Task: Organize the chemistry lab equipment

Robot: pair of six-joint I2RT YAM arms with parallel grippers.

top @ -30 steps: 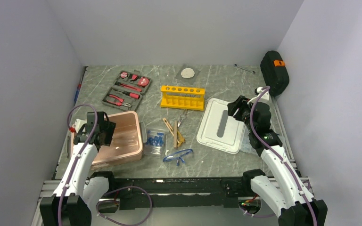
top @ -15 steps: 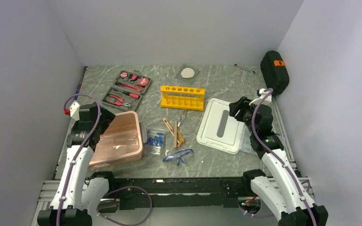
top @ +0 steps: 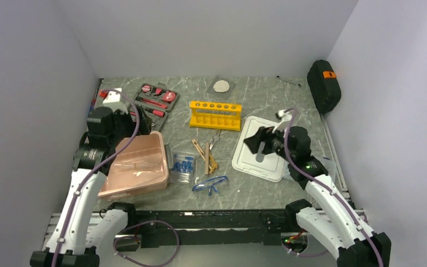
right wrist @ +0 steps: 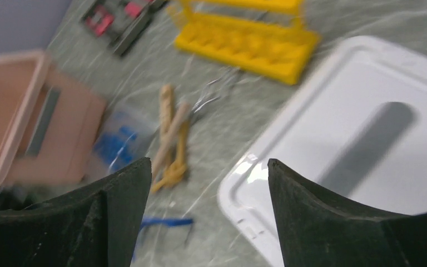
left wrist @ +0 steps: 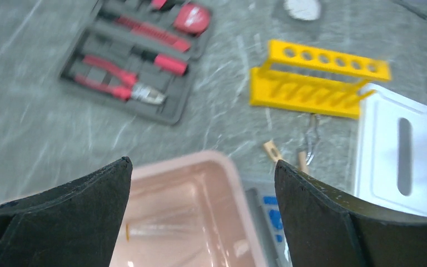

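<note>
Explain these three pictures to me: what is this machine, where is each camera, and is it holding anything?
These are two robot arms bolted at the near edge of a table, each ending in a two-finger claw. The wide picture looks down from above and behind them. The other two come from cameras on each wrist, so the dark shapes at the bottom are that claw's own fingers. On the table lie a yellow test-tube rack, wooden clamps, a bag of blue-capped tubes, safety glasses, a pink bin, a white lid and a red-and-black tool kit. The left claw and right claw are both open and hold nothing.
</note>
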